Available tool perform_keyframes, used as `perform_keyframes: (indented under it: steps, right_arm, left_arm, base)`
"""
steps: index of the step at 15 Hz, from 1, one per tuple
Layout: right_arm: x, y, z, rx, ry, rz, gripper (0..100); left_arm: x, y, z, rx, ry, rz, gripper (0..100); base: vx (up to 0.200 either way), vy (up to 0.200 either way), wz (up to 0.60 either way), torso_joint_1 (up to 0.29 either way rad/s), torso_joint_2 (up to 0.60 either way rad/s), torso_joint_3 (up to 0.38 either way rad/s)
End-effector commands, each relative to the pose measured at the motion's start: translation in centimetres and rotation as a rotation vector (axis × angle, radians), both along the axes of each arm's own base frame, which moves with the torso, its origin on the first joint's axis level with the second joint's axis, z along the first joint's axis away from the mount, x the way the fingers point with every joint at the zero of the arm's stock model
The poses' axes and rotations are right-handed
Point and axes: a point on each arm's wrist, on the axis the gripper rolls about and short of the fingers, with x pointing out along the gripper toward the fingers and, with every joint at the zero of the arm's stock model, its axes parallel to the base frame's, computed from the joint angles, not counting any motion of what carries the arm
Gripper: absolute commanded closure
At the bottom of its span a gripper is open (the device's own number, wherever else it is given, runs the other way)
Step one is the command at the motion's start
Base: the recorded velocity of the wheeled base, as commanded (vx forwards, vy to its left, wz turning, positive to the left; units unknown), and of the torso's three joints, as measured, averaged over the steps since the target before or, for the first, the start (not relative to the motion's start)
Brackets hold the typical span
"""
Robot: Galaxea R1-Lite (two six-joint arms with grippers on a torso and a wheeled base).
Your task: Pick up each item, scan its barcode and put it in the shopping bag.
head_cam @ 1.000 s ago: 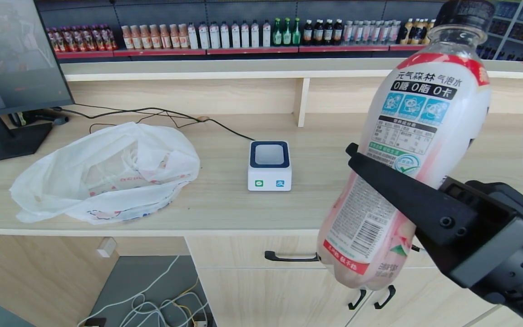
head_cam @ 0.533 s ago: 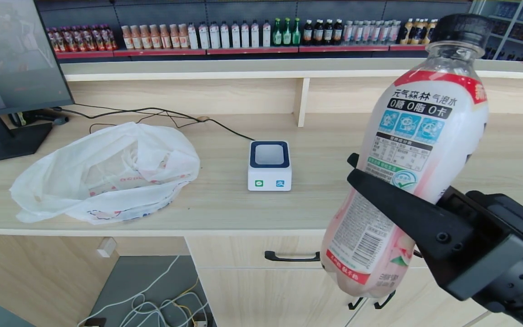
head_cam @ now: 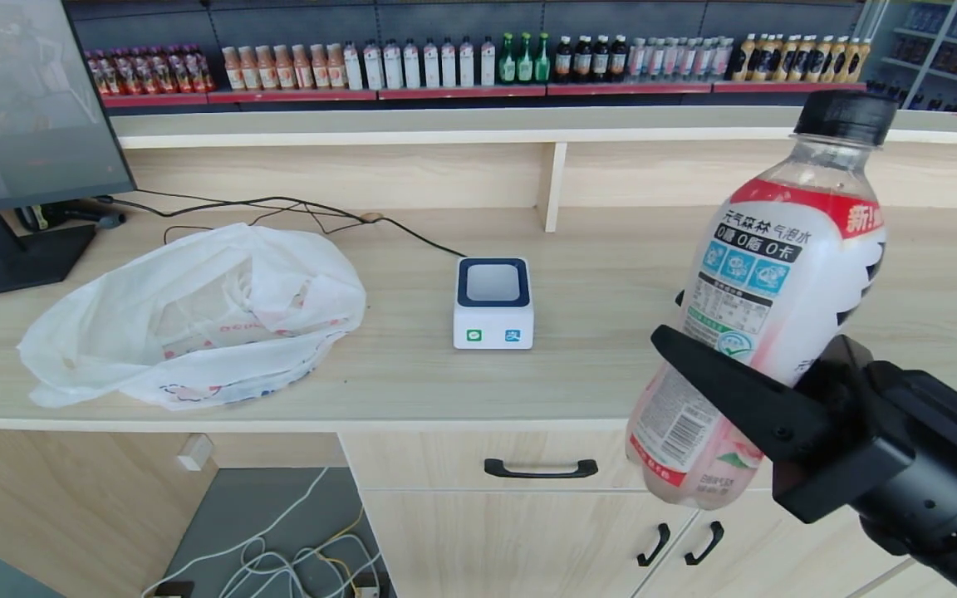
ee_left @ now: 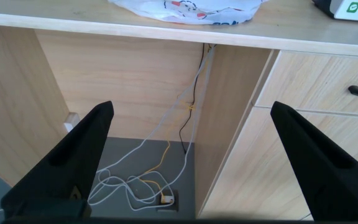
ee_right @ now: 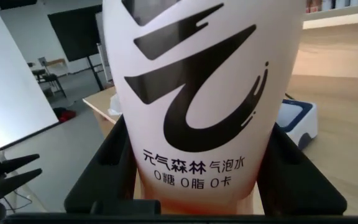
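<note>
Right gripper (head_cam: 674,319) is locked on the bottle (head_cam: 777,274), fingers pressed to either side of its lower body, one black finger running across the label. The left gripper (ee_left: 191,107) hangs below the counter (head_cam: 595,365) edge, fingers spread wide with nothing between them.

Compared with a second ago the bottle is lower and further right in the head view. Its black cap has come down from the top edge of the picture, and the cupboard handle behind it is uncovered.

It is a pale pink drink with a white label and a red band up top. It leans slightly, cap uppermost, with the barcode (head_cam: 678,428) low down and turned toward the head camera. It is in the air, well right of the scanner (head_cam: 493,303). The shopping bag (head_cam: 196,316) lies open at the left.
</note>
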Motion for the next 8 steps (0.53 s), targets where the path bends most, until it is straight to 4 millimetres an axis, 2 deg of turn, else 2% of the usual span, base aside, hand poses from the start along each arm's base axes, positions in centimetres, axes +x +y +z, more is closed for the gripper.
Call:
perform_keyframes:
  steps: [1,5,8]
  right_arm:
    - [1.0,-1.1,-0.2,-0.037,-0.033,-0.102,100]
    - [2.2,-3.1,-1.2,-0.15,-0.061,-0.424,100]
    - [3.7,-5.1,-0.1,-0.118,-0.072,-0.64,100]
  left_arm:
    - [0.0,0.0,0.0,0.0,0.0,0.001,0]
    - [0.0,0.0,0.0,0.0,0.0,0.001,0]
    - [0.0,0.0,0.0,0.0,0.0,0.001,0]
  base:
    - [0.0,0.0,0.0,0.0,0.0,0.0]
    - [0.0,0.0,0.0,0.0,0.0,0.0]
    - [0.0,0.0,0.0,0.0,0.0,0.0]
